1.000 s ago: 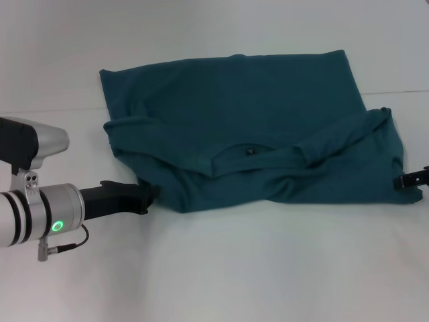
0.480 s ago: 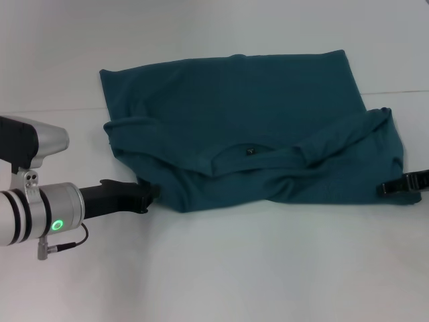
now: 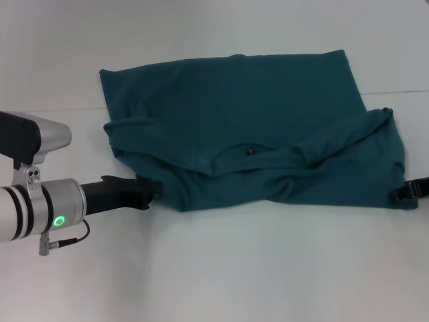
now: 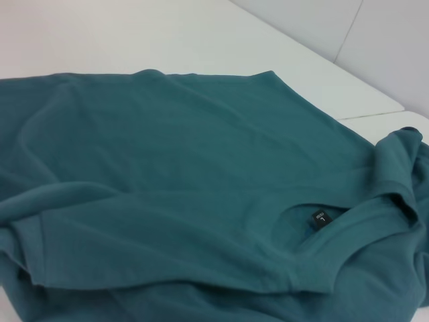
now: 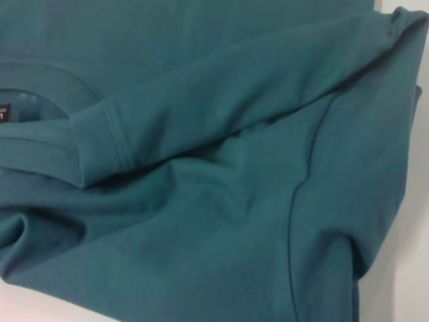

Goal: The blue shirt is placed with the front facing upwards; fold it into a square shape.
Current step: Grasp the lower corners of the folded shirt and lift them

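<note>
Nearest the robot, the left arm is reaching in from the left edge of the head view, a green light glowing on its silver wrist. The left gripper (image 3: 149, 192) is lying low over the white table (image 3: 234, 268), its dark tip touching the near left edge of the blue shirt (image 3: 248, 127); whether its fingers are apart or pinching cloth I cannot tell, since the tip is merging with the fabric's shadow.

At the far right edge of the head view, the right gripper (image 3: 409, 192) is showing only as a dark piece right at the shirt's near right corner, and I cannot tell whether its fingers are parted or closed.

Between the two grippers the shirt is lying partly folded, its near portion bunched in thick creases, with both sleeves turned inward over the body. The neck opening is sitting in the middle of this near portion, and the small dark neck label (image 4: 320, 219) is showing inside the collar.

Farther back, the shirt is spreading flat and smooth toward its straight far edge.
</note>
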{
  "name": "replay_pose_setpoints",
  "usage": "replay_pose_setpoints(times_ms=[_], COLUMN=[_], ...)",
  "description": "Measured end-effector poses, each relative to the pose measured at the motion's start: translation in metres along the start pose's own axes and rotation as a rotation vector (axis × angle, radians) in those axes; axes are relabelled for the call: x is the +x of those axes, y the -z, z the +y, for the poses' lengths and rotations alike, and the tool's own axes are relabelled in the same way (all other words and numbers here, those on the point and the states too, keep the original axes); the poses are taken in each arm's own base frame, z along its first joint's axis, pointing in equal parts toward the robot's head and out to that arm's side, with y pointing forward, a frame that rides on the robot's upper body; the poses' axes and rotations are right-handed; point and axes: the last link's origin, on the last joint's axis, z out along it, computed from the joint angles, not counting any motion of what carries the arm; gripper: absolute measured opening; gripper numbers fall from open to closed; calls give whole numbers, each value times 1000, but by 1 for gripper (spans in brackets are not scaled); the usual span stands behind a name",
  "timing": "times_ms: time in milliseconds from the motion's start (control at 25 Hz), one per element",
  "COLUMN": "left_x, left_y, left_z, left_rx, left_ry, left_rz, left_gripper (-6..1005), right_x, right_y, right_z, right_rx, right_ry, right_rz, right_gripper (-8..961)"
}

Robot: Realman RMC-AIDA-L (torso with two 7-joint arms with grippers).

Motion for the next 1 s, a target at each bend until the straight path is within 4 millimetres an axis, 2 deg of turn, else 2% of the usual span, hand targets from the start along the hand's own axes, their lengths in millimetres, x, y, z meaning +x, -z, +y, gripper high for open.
replay_pose_setpoints(times_ms=[440, 600, 640, 760, 1000], left_x=[4, 5, 7, 17, 60], left_y=[2, 10, 12, 21, 46], left_z=[-3, -9, -10, -14, -25], left_rx=[5, 3, 3, 1, 35], left_ry=[9, 40, 43, 40, -16], left_rz=[12, 36, 44, 83, 169], left_gripper=[43, 46, 47, 49, 53], right_x=[-1, -4, -6, -17, -47], right_y=[6, 23, 29, 47, 73], right_z=[2, 4, 3, 1, -4], right_rx=[-48, -137, -157, -206, -188], right_ry=[5, -23, -33, -56, -72], right_rz=[-18, -65, -84, -141, -205], right_gripper=[142, 42, 43, 45, 49])
